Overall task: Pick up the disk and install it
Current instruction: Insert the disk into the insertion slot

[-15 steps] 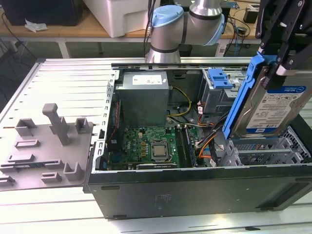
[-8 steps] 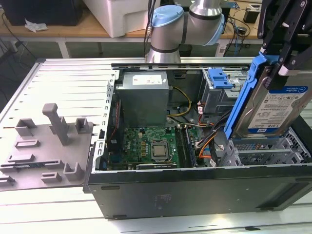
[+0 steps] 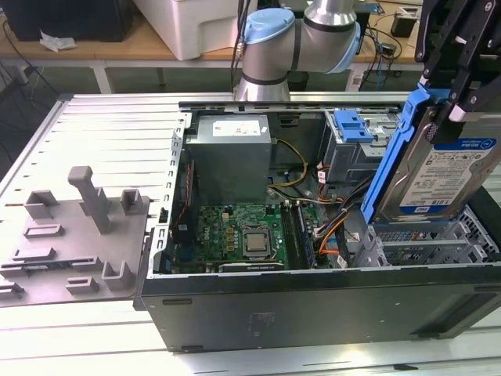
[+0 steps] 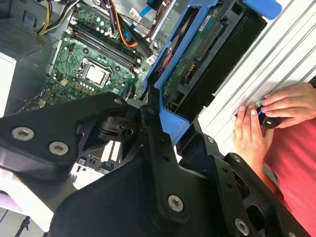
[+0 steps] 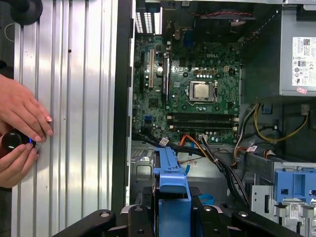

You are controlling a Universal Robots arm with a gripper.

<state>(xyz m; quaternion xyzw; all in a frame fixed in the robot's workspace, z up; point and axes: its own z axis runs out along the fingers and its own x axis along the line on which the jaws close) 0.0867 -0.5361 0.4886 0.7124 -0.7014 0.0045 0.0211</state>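
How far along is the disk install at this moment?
Done: the silver rectangular hard drive in its blue plastic carrier bracket is picked up. In hand: the black tool is clamped on it, holding it tilted above the open black computer case. Left: installing; the drive is not seated in any bay inside the case.

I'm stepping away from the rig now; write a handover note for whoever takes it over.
Claw: holding the disk, which hangs tilted above the open case at the exterior view's right.
Done: disk picked up.
Left: disk not yet installed in the case.
Note: a person's hands are on the table beside the case.
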